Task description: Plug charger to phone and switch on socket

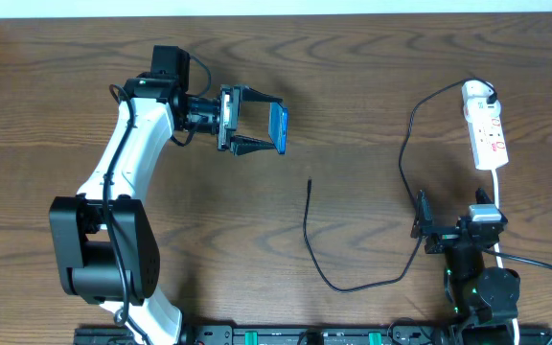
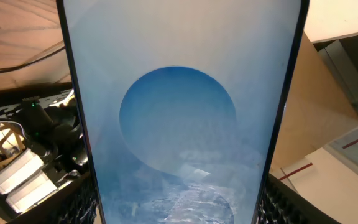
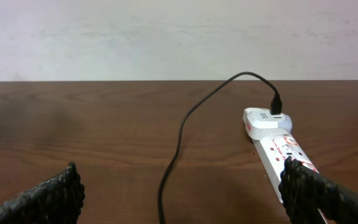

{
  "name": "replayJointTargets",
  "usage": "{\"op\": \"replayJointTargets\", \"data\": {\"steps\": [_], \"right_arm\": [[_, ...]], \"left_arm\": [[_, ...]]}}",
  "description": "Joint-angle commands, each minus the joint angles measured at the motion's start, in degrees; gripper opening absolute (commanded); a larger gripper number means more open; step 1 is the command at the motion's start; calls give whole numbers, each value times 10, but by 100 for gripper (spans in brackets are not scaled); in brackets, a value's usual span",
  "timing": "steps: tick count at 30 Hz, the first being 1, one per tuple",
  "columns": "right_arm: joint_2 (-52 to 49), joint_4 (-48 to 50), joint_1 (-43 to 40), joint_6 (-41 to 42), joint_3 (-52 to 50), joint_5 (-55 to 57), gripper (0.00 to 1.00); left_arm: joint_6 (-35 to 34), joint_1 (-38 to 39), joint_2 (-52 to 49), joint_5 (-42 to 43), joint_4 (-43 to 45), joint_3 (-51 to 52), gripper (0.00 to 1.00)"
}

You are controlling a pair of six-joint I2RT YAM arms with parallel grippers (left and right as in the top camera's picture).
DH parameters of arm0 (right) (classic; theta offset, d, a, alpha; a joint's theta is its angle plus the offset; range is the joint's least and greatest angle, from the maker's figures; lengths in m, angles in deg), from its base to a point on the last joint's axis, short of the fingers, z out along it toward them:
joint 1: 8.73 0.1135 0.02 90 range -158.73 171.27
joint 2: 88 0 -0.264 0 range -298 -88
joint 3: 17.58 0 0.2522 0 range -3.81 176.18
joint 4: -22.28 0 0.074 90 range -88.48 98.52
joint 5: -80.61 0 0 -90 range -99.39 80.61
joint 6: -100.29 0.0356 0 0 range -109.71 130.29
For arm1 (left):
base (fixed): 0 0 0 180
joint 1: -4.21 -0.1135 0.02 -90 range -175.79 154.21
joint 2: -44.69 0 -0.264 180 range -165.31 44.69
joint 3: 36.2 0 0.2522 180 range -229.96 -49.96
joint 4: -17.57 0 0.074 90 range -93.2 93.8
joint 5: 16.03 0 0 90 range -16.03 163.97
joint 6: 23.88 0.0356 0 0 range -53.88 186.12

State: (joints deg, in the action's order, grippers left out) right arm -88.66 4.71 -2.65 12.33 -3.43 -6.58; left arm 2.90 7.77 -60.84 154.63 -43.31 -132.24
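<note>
Left hand [image 1: 268,125] clasps the phone [image 1: 278,127] on edge, upper centre-left; right hand [image 1: 422,226] gapes empty, lower right. The charger [image 1: 307,228] trails across the bench [image 1: 372,77] to the socket [image 1: 488,136], upper right.

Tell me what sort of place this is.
Likely a robotics lab bench, not a home: the left arm and right arm are mounted at a wood-grain table, a plain white wall runs behind it, and what looks like cardboard shows past the phone in the left gripper.

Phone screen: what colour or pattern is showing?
The phone shows pale blue-white around a darker blue circle; clearest in the left wrist view.
</note>
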Motion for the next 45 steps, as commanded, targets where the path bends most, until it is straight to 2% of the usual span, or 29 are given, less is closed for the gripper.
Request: {"op": "replayJointTargets", "data": {"steps": [1,45], "right_arm": [[4,-3,3,-8,-1,-6,99],[4,2,3,-9,-1,-6,99]], "left_arm": [[-5,0,19,23,0,-1,8],[-5,0,19,23,0,-1,8]]}}
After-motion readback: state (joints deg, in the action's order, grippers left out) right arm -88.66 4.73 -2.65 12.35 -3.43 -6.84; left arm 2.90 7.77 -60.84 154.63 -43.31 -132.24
